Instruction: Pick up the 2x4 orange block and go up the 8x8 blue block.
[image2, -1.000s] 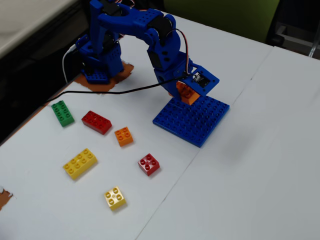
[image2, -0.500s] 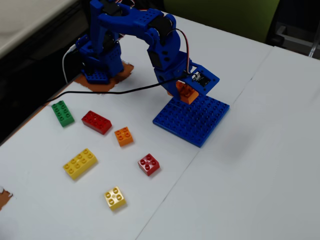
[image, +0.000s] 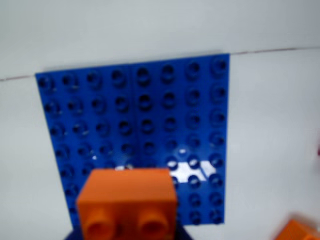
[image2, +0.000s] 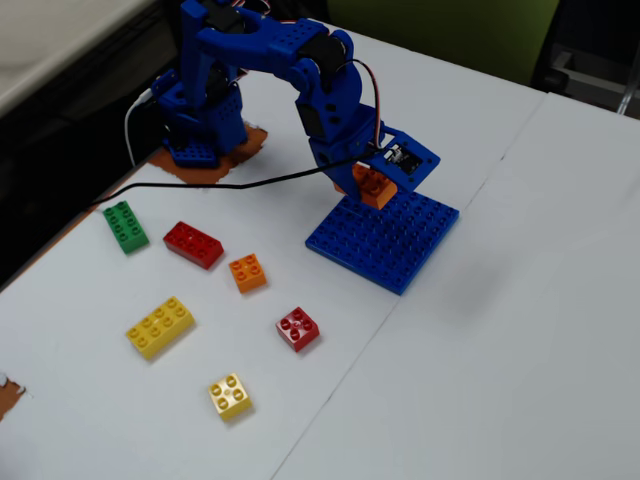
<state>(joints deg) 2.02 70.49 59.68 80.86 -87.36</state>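
Observation:
The 2x4 orange block (image2: 376, 186) hangs tilted just above the far-left corner of the 8x8 blue block (image2: 390, 240), and my gripper (image2: 378, 180) is shut on it. In the wrist view the orange block (image: 127, 197) fills the bottom centre, end on, with two studs showing. The blue baseplate (image: 135, 115) lies flat beyond and below it. Only slivers of my blue gripper (image: 127, 234) show at the block's lower corners. Whether the block touches the plate is not clear.
Loose bricks lie left of the plate in the fixed view: green (image2: 125, 226), long red (image2: 194, 244), small orange (image2: 247, 272), long yellow (image2: 160, 326), small red (image2: 298, 328), small yellow (image2: 230, 396). The arm's base (image2: 198, 120) and a black cable (image2: 220, 184) are at the back left.
The gripper and the orange block have stayed still over the plate's corner. The loose bricks have not moved.

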